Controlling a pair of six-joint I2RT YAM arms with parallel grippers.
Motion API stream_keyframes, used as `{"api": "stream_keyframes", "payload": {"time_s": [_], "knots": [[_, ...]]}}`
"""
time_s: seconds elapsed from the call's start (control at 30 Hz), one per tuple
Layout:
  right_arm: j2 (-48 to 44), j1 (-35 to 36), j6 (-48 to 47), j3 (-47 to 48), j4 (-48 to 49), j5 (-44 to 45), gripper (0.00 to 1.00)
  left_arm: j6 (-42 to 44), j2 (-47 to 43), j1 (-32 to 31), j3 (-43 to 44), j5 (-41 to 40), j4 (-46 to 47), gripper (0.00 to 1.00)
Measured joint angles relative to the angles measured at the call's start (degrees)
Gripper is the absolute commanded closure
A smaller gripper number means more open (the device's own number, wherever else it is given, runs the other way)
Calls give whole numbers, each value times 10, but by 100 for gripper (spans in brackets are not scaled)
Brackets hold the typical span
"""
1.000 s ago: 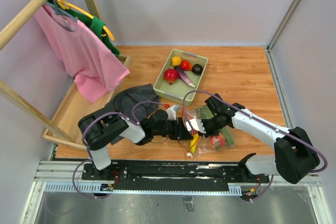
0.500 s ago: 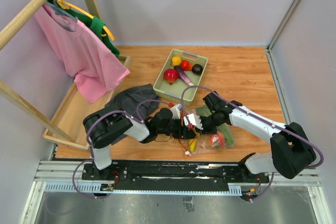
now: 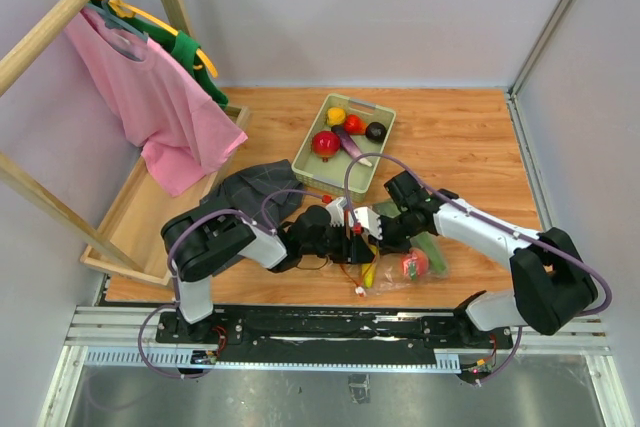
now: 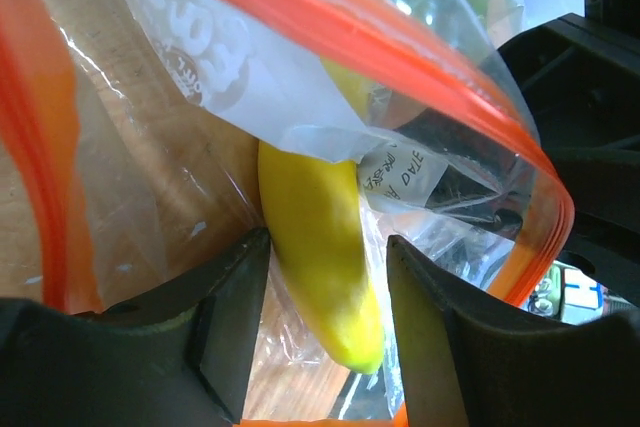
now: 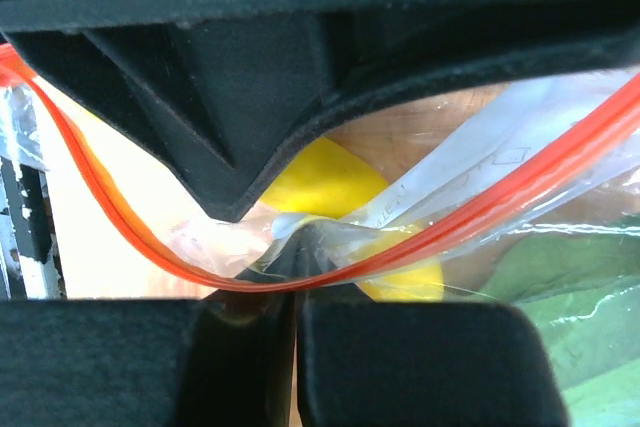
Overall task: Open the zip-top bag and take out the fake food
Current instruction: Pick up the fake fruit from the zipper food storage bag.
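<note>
The zip-top bag [image 3: 398,272] lies near the table's front edge with its mouth open toward the left. It holds a yellow banana [image 3: 368,273], a red round fruit [image 3: 412,266] and a green leafy piece [image 3: 427,244]. My left gripper [image 3: 347,234] is open at the bag's mouth. In the left wrist view its fingers [image 4: 232,319] straddle the banana [image 4: 318,232] below the orange-red zip strip [image 4: 350,39], with a gap on the right side. My right gripper [image 3: 368,224] is shut on the bag's rim [image 5: 470,215], pinching the zip strip with the banana [image 5: 330,182] behind it.
A pale green tray [image 3: 381,131] behind the bag holds several toy fruits and vegetables. A dark grey cloth [image 3: 252,190] lies left of the grippers. A wooden rack with a pink shirt [image 3: 160,107] and a wooden box [image 3: 125,217] stands at the left.
My right gripper has stayed shut on the bag's rim and barely moved. My left gripper has moved right into the bag's mouth, around the banana.
</note>
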Motion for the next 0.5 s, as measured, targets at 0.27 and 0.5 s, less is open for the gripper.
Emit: {"api": "stream_keyframes", "payload": {"time_s": [0.27, 0.5], "knots": [[0, 0, 34, 2, 11, 13, 99, 3, 5, 0, 10, -19, -19, 59], [-3, 0, 45, 2, 18, 15, 94, 18, -3, -3, 19, -43, -47, 63]]}}
